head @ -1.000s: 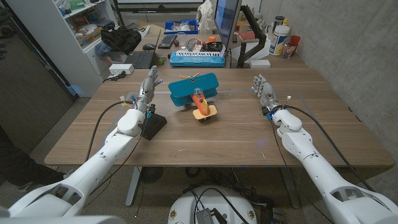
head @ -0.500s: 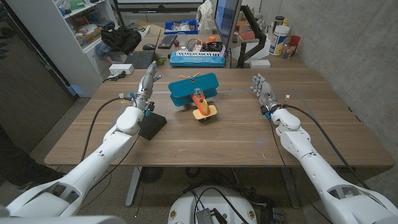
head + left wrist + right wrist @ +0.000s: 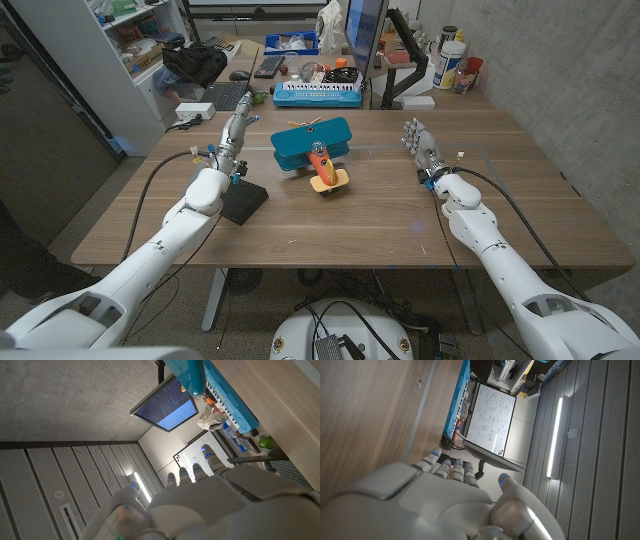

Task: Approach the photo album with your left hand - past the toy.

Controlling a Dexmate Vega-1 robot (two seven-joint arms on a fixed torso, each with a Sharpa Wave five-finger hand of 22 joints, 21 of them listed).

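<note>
Wood-grain table [image 3: 380, 215] spans the middle of the head view, with one toy [image 3: 315, 152], a blue and orange biplane, standing slightly left of centre in the upper half. One dark, flat photo album [image 3: 246, 203] lies at the left of centre, below and left of the toy, its inner edge partly covered by the left forearm. The left hand [image 3: 234, 135] stands above the album in the frame, just left of the toy's blue wing and apart from it, fingers straight and close together, pointing toward the top of the picture; it holds nothing. The right hand [image 3: 421, 142] stands upright at the upper right of centre, well apart from the toy, fingers spread a little, also holding nothing.

Beyond the far table edge the head view shows a blue toy keyboard [image 3: 318, 94], one monitor [image 3: 364, 30] and a desk cluttered with small items.

From the left wrist view, the left hand [image 3: 210, 495] shows from behind with its fingertips [image 3: 206, 452] raised, and a tip of the toy's blue wing [image 3: 189, 374] sits at the top centre, with the keyboard [image 3: 231, 402] beside it. The right wrist view shows the right hand's back [image 3: 435, 500] over bare wood, with nothing in its grasp
</note>
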